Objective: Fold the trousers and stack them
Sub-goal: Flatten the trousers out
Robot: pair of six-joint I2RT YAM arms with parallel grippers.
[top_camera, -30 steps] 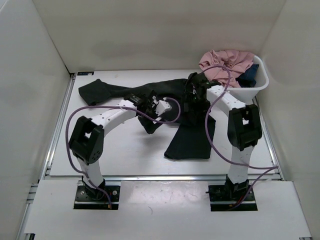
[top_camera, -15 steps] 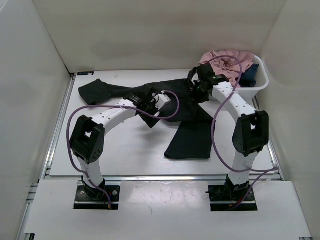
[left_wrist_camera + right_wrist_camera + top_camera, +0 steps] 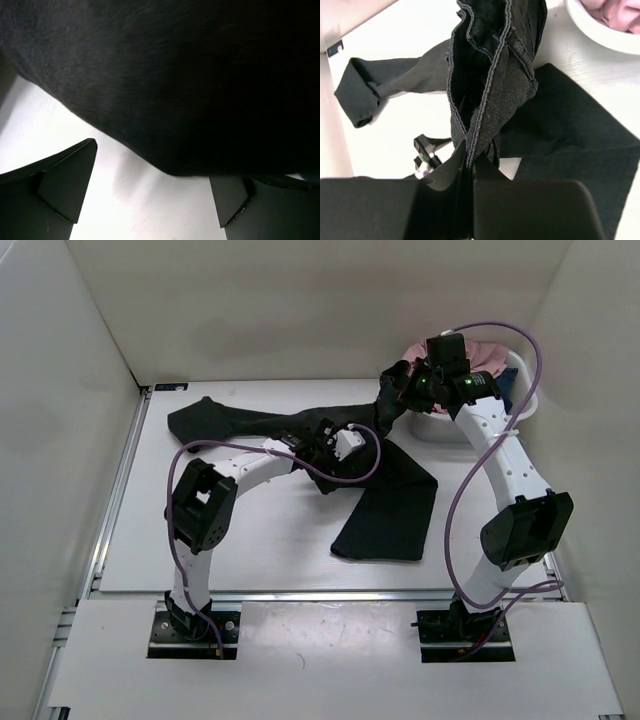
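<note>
Here we are looking down on a white table (image 3: 250,540) with pale walls around it. A pair of black trousers (image 3: 390,510) is sprawling across it, all to the left of a white tub (image 3: 527,392) that is sitting in the far right corner. One leg is stretching well away to the left of the tub. The other leg is lying flat, left of the tub and nearer to us. The waist is bunched and hanging in the air just left of the tub.

The right arm (image 3: 510,465) is arching up on the near side of the tub, and the left arm (image 3: 250,465) is lying low, well to the tub's left. A pink garment (image 3: 492,352) is heaped inside the tub.

The right gripper (image 3: 470,162) is holding the waist up beside the tub. Its jaws are pressed together, pinching a stitched fold of the black cloth, which is draping down from them.

The left gripper (image 3: 152,167) is hovering low, farther left of the tub, at the edge of the trousers. Its jaws are spread wide, with nothing between them but bare table and the cloth's edge. We cannot tell whether they are touching the cloth.
</note>
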